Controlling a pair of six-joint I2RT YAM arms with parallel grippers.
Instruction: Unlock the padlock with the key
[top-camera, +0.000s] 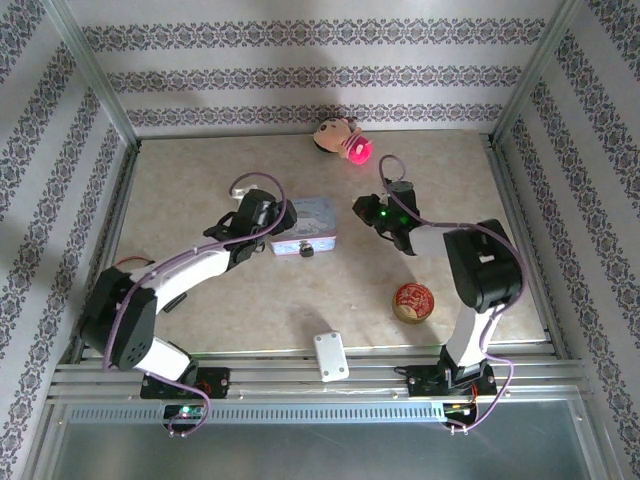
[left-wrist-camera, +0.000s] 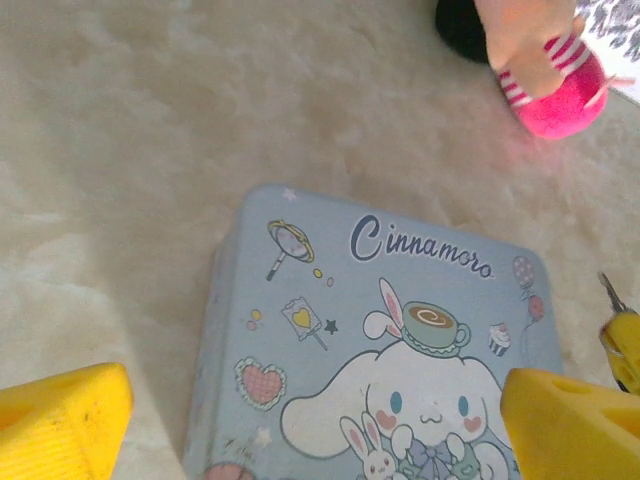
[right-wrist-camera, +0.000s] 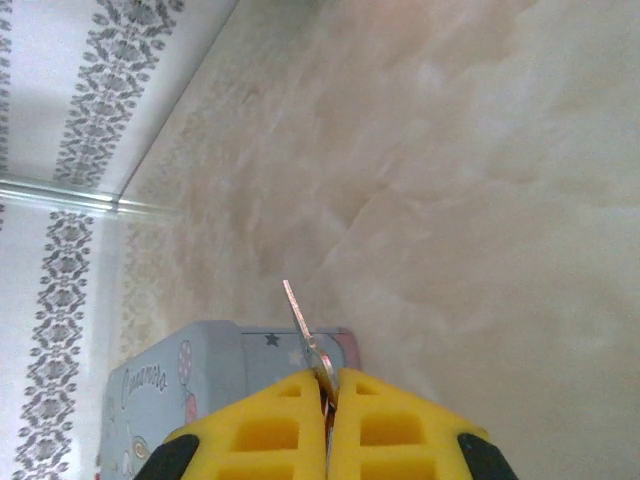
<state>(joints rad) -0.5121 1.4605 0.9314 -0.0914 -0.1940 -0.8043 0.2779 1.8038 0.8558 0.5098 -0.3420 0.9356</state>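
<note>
A pale-blue cartoon tin (top-camera: 308, 222) lies mid-table. The padlock (top-camera: 307, 251), tiny and dark, sits at its near edge. My left gripper (top-camera: 277, 221) hovers at the tin's left end. In the left wrist view it (left-wrist-camera: 315, 430) is open, its yellow fingers (left-wrist-camera: 62, 420) standing wide apart above the tin's lid (left-wrist-camera: 380, 340), with nothing between them. My right gripper (top-camera: 369, 210) is to the right of the tin, shut on the key (right-wrist-camera: 303, 328). The key's thin blade sticks out past the fingertips (right-wrist-camera: 290, 425) toward the tin (right-wrist-camera: 190, 370). The key tip (left-wrist-camera: 610, 292) also shows beside the tin.
A plush toy with a pink end (top-camera: 345, 140) lies at the back of the table. To the front right stands a round red tin (top-camera: 411, 301). A small white block (top-camera: 331, 356) rests at the near edge. Patterned walls and metal posts enclose the table.
</note>
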